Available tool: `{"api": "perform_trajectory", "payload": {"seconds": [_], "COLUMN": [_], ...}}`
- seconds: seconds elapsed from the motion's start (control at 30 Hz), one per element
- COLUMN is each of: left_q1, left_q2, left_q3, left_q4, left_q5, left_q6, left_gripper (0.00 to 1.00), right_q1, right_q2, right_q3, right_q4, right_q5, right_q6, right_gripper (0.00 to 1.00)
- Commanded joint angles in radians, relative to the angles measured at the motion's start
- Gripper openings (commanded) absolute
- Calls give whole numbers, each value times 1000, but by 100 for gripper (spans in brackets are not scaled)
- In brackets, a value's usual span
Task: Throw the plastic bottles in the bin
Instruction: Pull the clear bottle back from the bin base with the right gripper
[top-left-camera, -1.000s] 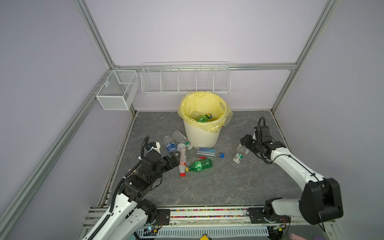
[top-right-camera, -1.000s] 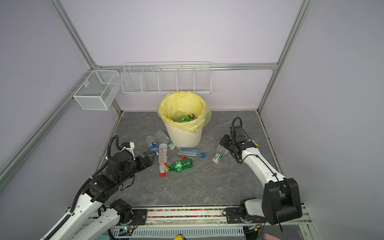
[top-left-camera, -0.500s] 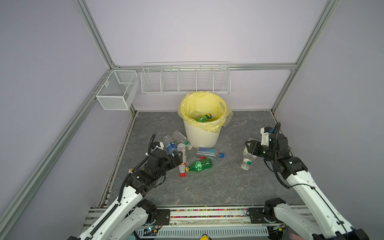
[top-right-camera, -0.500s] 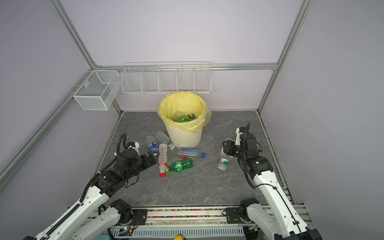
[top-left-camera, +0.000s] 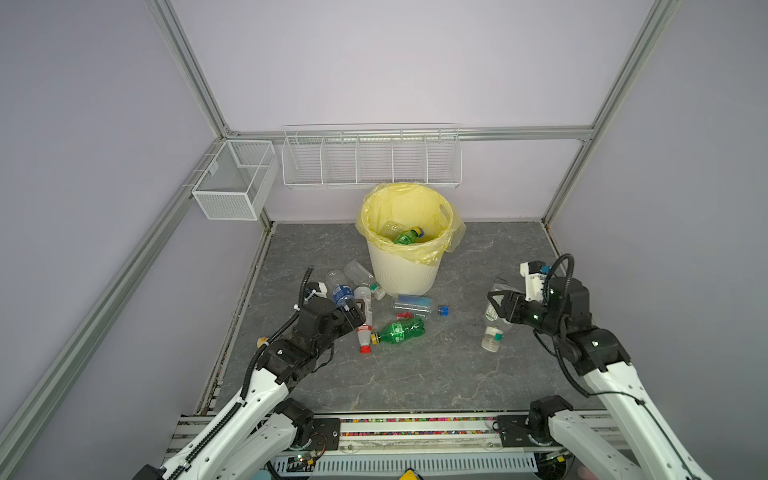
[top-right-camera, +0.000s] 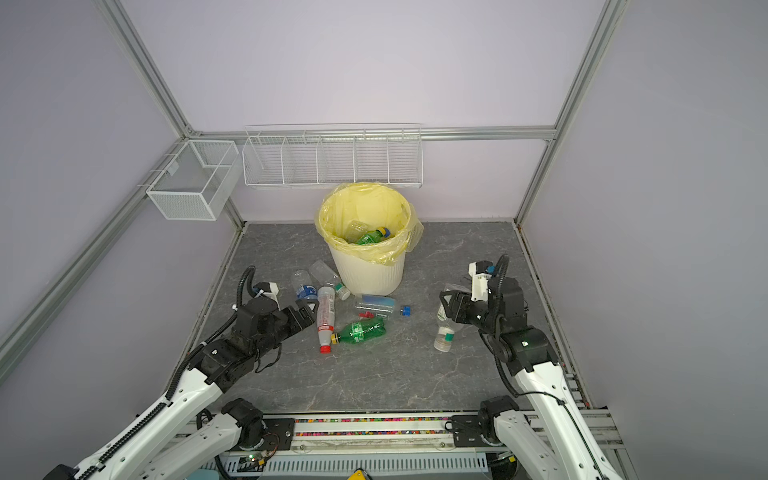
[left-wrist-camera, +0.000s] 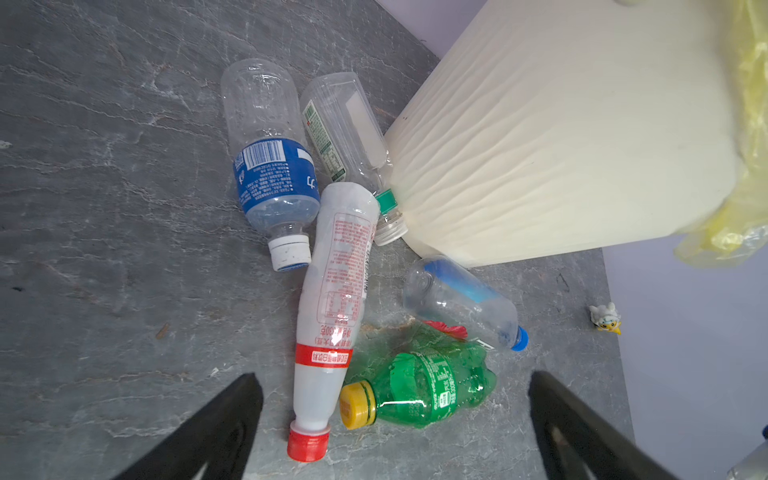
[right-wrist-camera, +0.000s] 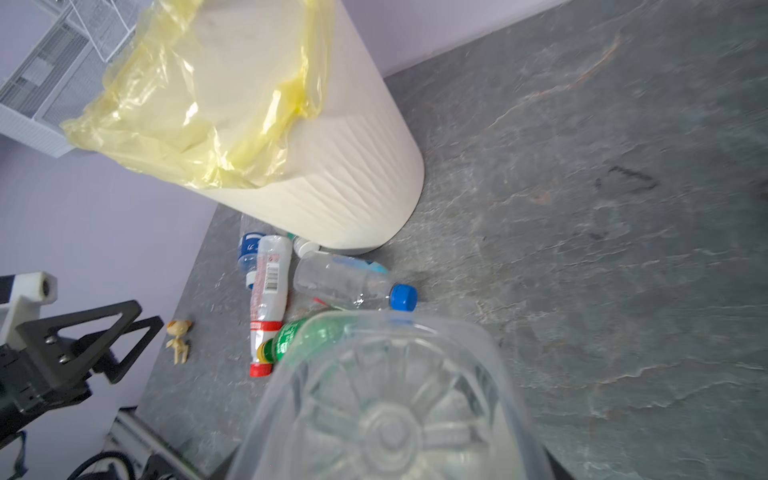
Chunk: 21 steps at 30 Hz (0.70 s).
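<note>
Overall, grey marbled floor (top-left-camera: 415, 374) under the bin (top-left-camera: 405, 274), pale lilac walls (top-left-camera: 395, 62) around.

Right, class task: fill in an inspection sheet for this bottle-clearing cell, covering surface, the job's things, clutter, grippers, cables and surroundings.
Surface: grey veined floor, no spills seen.
Job's things: bin upright with yellow liner, a green bottle visible inside; five bottles lying on the floor in front of it.
Clutter: small toy figure by the left wall; red scrap among the bottles.
Grippers: left gripper open over the heap; right gripper shut on a clear bottle, cap down.
Cables: black loops at both wrists, no snag seen.
Surroundings: white wire baskets on the walls, nothing seen in them.
</note>
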Motion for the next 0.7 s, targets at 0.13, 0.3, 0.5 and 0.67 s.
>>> {"api": "perform_trajectory", "payload": {"seconds": [0.13, 0.3, 0.5, 0.67], "left_q1": [1, 1, 1, 1], "left_q2": [4, -3, -9, -6], "left_q3": [-13, -34, -44, -50], "left_q4": [7, 1, 10, 8], "left_q5": [-22, -31, -31, -28], "left_q6": [-4, -15, -23, -23], "left_gripper": [100, 100, 100, 100], "right_q1": [4, 3, 4, 4], "right_q2": [-67, -80, -60, -12], "right_q3": [-40, -2, 48, 128], "right_q4": [113, 115, 131, 113], "right_q5": [-84, -85, -102, -104], "right_q6": [60, 74, 123, 175], "right_gripper": [8, 11, 13, 13]}}
